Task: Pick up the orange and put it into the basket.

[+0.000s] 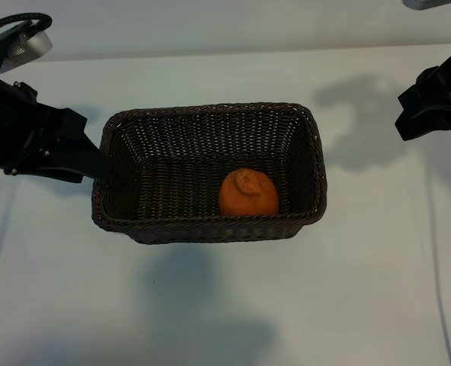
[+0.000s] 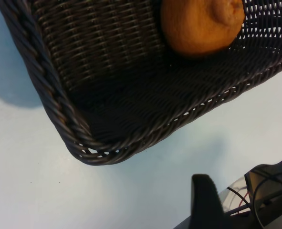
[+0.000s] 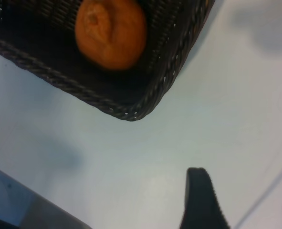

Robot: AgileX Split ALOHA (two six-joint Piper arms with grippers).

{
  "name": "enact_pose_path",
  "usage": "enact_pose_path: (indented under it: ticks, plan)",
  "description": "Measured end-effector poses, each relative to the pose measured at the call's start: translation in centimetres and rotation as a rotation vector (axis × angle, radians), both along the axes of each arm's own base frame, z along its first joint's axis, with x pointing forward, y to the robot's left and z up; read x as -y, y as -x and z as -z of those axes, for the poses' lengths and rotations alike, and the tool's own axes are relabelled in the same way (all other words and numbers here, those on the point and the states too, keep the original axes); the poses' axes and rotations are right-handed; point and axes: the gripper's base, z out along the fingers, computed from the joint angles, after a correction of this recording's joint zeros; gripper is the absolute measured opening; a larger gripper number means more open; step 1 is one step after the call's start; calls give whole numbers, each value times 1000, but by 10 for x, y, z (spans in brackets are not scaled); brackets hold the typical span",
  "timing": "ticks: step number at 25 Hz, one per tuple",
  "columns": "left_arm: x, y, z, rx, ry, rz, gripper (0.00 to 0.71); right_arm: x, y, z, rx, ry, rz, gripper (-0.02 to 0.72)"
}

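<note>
I see the bumpy, roundish orange fruit (image 1: pixel 248 193) lying inside the dark brown rectangular woven wicker basket (image 1: pixel 210 229), against its near wall. My left gripper (image 1: pixel 95 164) sits just beside the basket's left rim, jaws apart, empty; my right gripper (image 1: pixel 420 114) hovers well apart, parted, empty.

Wicker, rind and matt white

The basket (image 1: pixel 210 122) is dark woven wicker with a braided rim; the orange (image 1: pixel 248 193) has matt, bumpy skin; the surface (image 1: pixel 210 305) looks smooth.
</note>
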Motion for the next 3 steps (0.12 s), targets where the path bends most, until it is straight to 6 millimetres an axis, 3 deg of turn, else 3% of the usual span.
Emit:
enact_pose_path:
  ticks: [3]
  plan:
    - [0, 0, 0, 0, 0, 0, 452, 0, 0, 0, 1, 0, 0, 420]
